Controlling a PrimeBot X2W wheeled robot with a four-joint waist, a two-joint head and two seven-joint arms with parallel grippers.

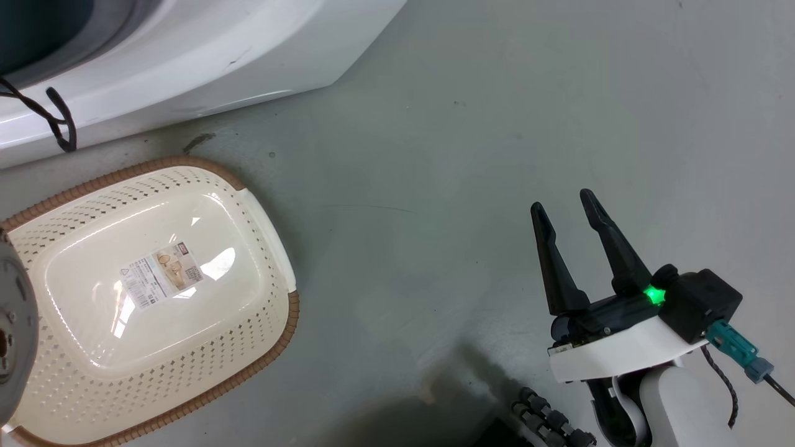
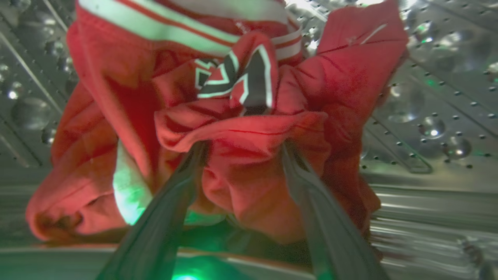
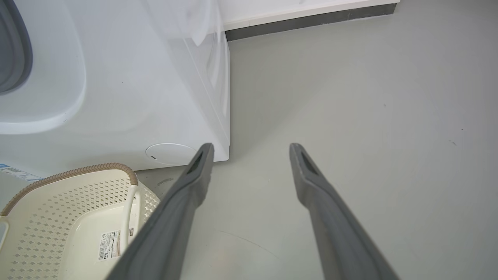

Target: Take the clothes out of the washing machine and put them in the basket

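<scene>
The clothes (image 2: 249,77), a bunched red garment with white-striped trim and black-and-white lettering, lie inside the washing machine's perforated steel drum (image 2: 428,116). My left gripper (image 2: 244,146) is open, its two fingers spread wide and their tips pushed into the red folds, with a fold of cloth between them. The washing machine (image 1: 186,62) is white and stands at the upper left of the head view. Just below it on the floor is the cream basket (image 1: 273,347) with nothing in it. My right gripper (image 1: 565,205) hovers open over bare floor to the basket's right.
A black cable (image 1: 59,121) hangs over the washer's front. A grey rounded part of my left arm (image 1: 12,323) overlaps the basket's left edge. In the right wrist view, the washer (image 3: 136,97), the basket's rim (image 3: 78,171) and a wall's dark skirting (image 3: 311,19) border open grey floor (image 3: 369,116).
</scene>
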